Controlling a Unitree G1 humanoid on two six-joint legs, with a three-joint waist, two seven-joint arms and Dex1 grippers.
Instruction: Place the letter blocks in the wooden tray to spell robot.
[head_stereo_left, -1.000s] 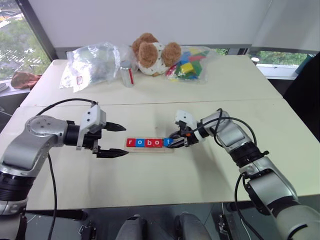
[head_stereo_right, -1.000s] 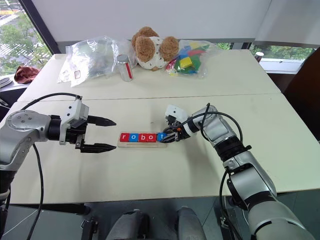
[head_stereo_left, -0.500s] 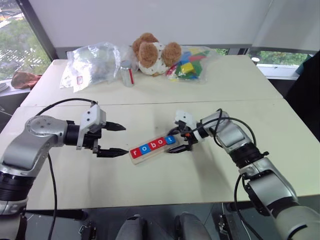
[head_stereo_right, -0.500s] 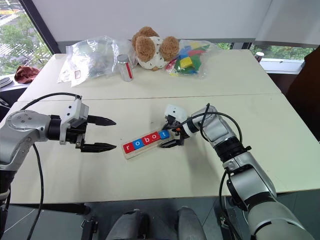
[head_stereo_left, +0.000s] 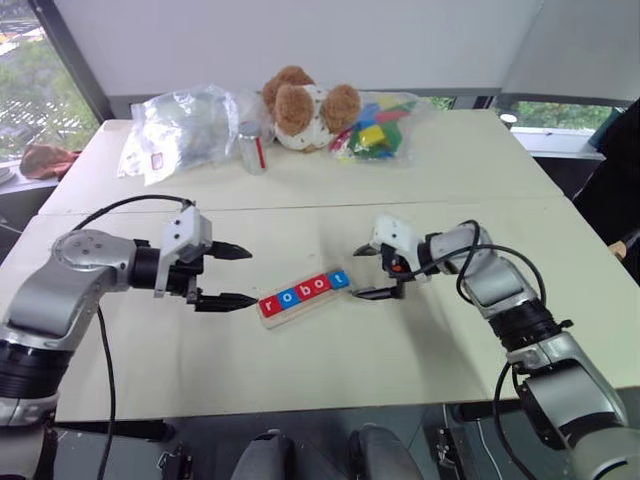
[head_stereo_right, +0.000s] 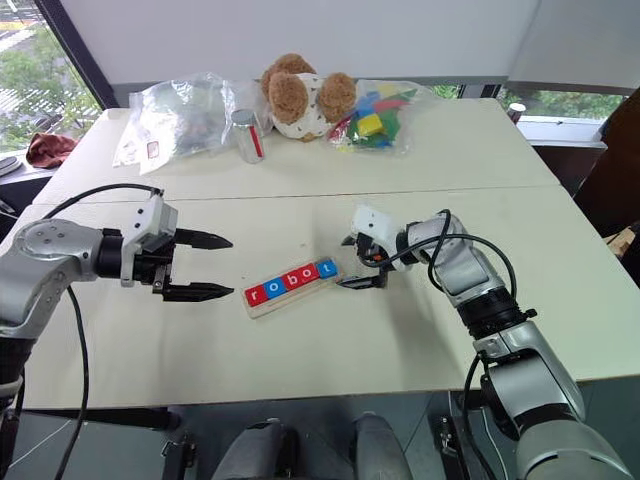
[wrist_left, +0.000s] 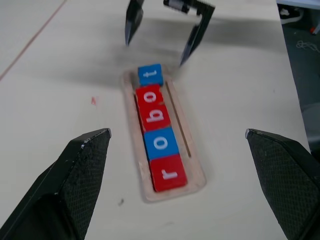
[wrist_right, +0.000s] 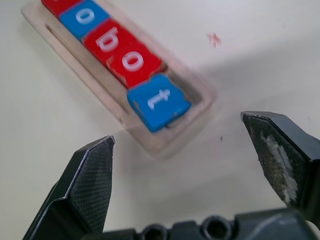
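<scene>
The wooden tray (head_stereo_left: 262, 313) lies slanted in the middle of the table. Its right end points away from me. Five letter blocks sit in its groove: red r (head_stereo_left: 268, 303), blue o (head_stereo_left: 287, 296), red b (head_stereo_left: 305, 290), red o (head_stereo_left: 321, 285), blue t (head_stereo_left: 339, 279). The t (wrist_right: 157, 100) sits a little askew at the tray's end. My left gripper (head_stereo_left: 252, 276) hovers open just off the tray's left end. My right gripper (head_stereo_left: 355, 272) is open and empty, a short gap off the t end.
Along the far side are a crumpled clear plastic bag (head_stereo_left: 185, 125), a small can (head_stereo_left: 255, 147), a teddy bear (head_stereo_left: 305, 105) and a clear bag of multicoloured blocks (head_stereo_left: 380, 125). A reddish cloth (head_stereo_left: 50, 158) lies at the far left.
My right gripper opened, let go of the blue t and drew back to the right. The tray swung from level to slanted. The left gripper held still.
</scene>
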